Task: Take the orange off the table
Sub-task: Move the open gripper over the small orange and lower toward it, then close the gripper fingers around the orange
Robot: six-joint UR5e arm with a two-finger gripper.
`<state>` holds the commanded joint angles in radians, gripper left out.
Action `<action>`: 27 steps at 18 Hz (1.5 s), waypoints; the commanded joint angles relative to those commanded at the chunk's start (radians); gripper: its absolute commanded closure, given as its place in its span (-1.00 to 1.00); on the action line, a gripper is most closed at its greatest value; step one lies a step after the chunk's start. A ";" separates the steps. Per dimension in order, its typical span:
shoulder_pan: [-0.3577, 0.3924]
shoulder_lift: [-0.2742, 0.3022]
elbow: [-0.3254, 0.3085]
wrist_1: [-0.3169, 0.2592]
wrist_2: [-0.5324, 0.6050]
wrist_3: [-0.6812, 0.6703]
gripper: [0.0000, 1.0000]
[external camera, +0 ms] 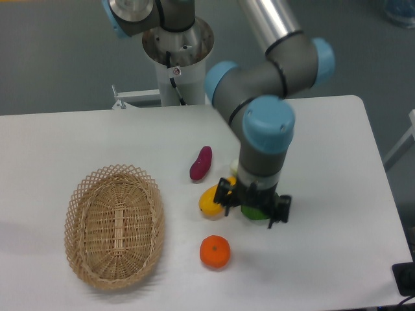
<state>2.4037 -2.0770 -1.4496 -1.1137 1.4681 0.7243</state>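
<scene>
Orange (214, 251) just below-left of fingers (227, 197) (apart).

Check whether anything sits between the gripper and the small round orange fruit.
Nothing visible does. The gripper hangs over the yellow fruit and green vegetable; the small round orange fruit lies apart on the white table.

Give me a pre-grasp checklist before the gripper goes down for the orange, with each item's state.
1. Orange in plain view on the table, nothing on it: ok.
2. Gripper directly over the orange: not ok, it is up and to the right of it.
3. Jaws open: ok.
4. Gripper empty: ok.
5. Space around the orange: ok, yellow fruit and wicker basket lie apart from it.
</scene>
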 joint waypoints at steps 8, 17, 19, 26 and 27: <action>-0.049 -0.092 -0.028 0.201 -0.005 -0.240 -1.00; -0.060 -0.095 -0.081 0.262 0.005 -0.246 -1.00; -0.060 -0.097 -0.101 0.308 0.006 -0.244 -1.00; -0.071 -0.112 -0.104 0.318 0.037 -0.246 -1.00; -0.071 -0.115 -0.104 0.318 0.041 -0.246 -1.00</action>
<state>2.3332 -2.1920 -1.5539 -0.7961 1.5094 0.4786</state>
